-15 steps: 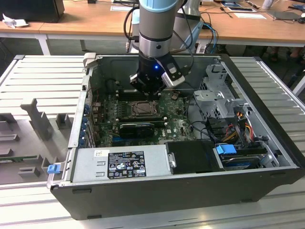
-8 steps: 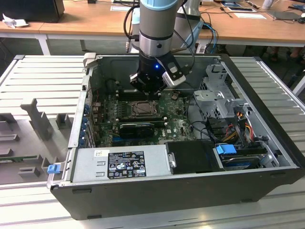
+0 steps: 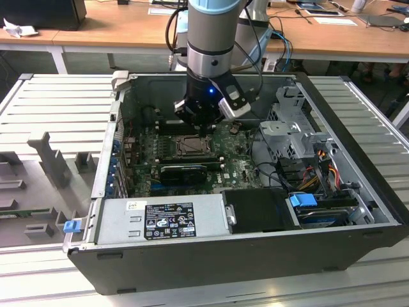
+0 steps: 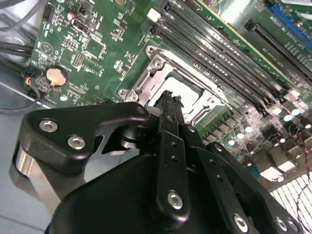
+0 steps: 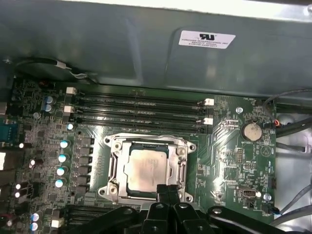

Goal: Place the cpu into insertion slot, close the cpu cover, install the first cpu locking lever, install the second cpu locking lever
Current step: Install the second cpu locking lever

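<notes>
One cpu [image 5: 146,168] lies seated in the insertion slot [image 5: 113,168], just beyond the clenched, empty gripper [image 5: 168,187].

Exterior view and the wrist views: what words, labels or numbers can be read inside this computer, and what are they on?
White sticker on the case wall, first wrist view: print too small to read.
Black label on the power supply: blurred.
Motherboard lettering: too small.
No text reads clearly.
</notes>
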### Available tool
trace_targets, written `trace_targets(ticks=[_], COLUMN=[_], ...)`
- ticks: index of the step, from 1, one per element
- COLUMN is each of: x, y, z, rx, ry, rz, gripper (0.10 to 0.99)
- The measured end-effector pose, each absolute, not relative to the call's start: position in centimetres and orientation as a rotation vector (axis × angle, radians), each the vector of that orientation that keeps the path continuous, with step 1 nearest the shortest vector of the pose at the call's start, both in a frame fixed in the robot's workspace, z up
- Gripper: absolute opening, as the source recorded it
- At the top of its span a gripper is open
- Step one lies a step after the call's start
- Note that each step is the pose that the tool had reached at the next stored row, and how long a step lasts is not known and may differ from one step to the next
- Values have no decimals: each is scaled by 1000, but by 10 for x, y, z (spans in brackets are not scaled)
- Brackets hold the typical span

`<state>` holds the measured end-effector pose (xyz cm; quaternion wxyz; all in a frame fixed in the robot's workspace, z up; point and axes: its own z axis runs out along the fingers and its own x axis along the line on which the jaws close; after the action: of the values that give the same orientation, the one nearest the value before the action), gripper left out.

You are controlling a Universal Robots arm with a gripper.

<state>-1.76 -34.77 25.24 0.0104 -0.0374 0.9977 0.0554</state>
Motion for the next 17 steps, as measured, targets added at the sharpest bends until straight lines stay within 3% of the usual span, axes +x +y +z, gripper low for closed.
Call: trace_targets(ticks=[17], x=[-19], y=[-373], z=[241], rx=[-112], ry=[3124], rz=[176], gripper=[106])
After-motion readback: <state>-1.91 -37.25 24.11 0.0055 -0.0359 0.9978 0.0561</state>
